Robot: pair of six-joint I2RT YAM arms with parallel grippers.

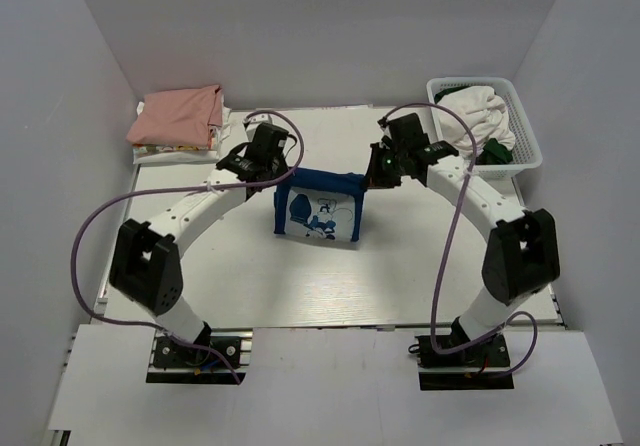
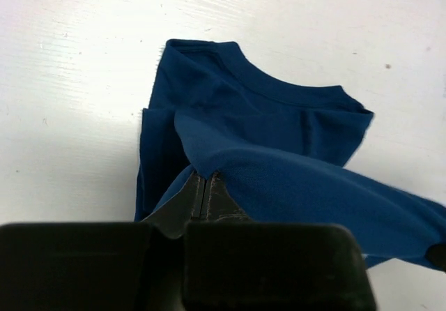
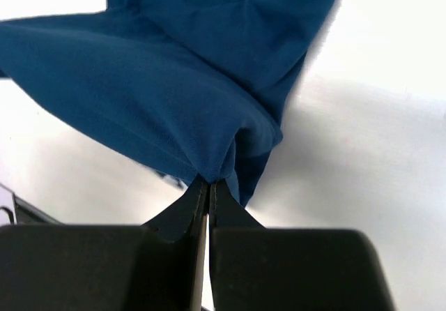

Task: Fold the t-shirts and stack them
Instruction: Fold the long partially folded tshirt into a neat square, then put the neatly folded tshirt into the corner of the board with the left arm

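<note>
The dark blue t-shirt (image 1: 318, 206), with its white and pale-blue print facing the camera, hangs between my two grippers above the middle of the table. My left gripper (image 1: 279, 174) is shut on its top left corner and my right gripper (image 1: 366, 179) is shut on its top right corner. In the left wrist view the left gripper (image 2: 204, 177) pinches the blue cloth (image 2: 279, 150), with the collar lying beyond. In the right wrist view the right gripper (image 3: 209, 182) pinches a bunched fold (image 3: 174, 81). A folded salmon-pink t-shirt (image 1: 178, 114) lies on a stack at the back left.
A white lattice basket (image 1: 524, 126) at the back right holds white and green cloth. The salmon shirt rests on folded white garments (image 1: 175, 147). White walls enclose the table on three sides.
</note>
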